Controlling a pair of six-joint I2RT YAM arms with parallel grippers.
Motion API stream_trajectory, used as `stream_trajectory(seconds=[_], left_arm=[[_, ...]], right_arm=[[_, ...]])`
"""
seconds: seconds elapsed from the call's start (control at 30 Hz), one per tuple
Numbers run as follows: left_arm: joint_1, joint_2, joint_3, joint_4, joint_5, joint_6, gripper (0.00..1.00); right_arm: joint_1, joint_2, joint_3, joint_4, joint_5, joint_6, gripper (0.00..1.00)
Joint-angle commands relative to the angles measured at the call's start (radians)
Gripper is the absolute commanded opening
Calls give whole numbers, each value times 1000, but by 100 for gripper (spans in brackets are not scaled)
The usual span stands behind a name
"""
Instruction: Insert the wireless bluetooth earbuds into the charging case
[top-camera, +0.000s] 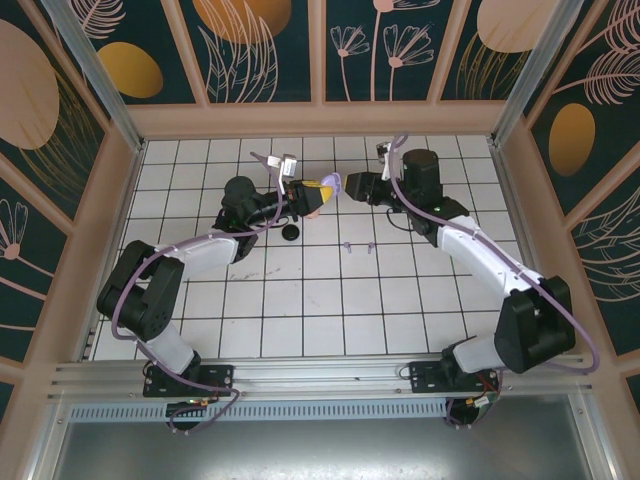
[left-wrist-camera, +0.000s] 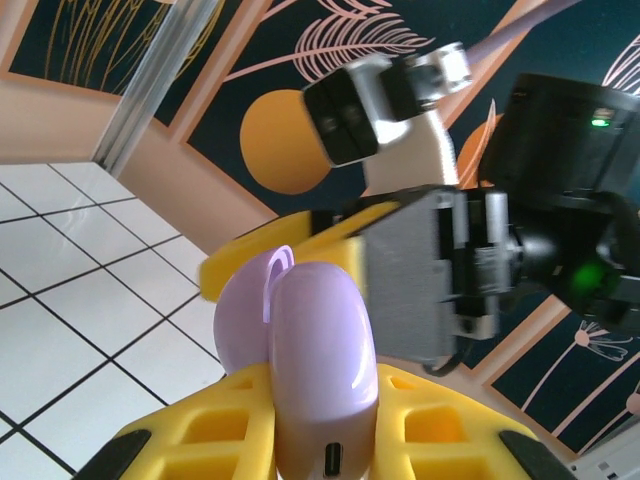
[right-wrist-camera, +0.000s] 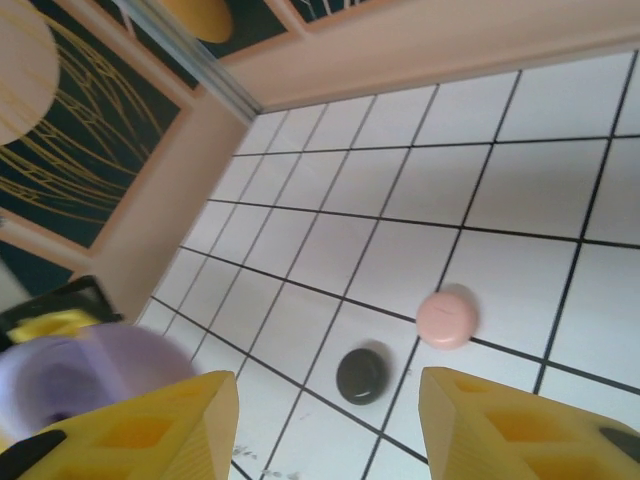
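My left gripper (left-wrist-camera: 320, 400) is shut on the lavender charging case (left-wrist-camera: 322, 350), holding it above the table with its USB port facing the camera. The lid (left-wrist-camera: 245, 300) is swung open to the left. In the top view this gripper (top-camera: 310, 193) meets my right gripper (top-camera: 340, 186) near the table's far middle. The right gripper (right-wrist-camera: 330, 400) is open with nothing between its yellow fingers (right-wrist-camera: 150, 430), and the open lavender case (right-wrist-camera: 90, 370) shows blurred at its left. Two lavender earbuds (top-camera: 348, 245) (top-camera: 371, 247) lie on the tiles nearer the arms. Black and pinkish-tan earbuds are too small to make out.
A round black case (right-wrist-camera: 362, 375) (top-camera: 291, 233) and a round pink case (right-wrist-camera: 447, 318) lie shut on the white tiled table (top-camera: 300, 300) under the grippers. Peach frame walls (top-camera: 320, 120) enclose the table at the back and sides.
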Motion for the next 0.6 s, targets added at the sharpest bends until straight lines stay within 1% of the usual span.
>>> stream_trajectory(seconds=[0.0, 0.2, 0.33, 0.57], left_arm=[[-4, -26, 28, 46, 22, 10, 0], [-3, -22, 25, 50, 21, 11, 0], [-4, -19, 26, 57, 24, 7, 0], [-4, -25, 28, 59, 31, 8, 0]], right_arm=[[-3, 14, -11, 30, 2, 7, 51], [-12, -88, -25, -40, 1, -21, 51], [-11, -149, -48, -45, -51, -17, 52], [19, -128, -57, 32, -92, 34, 50]])
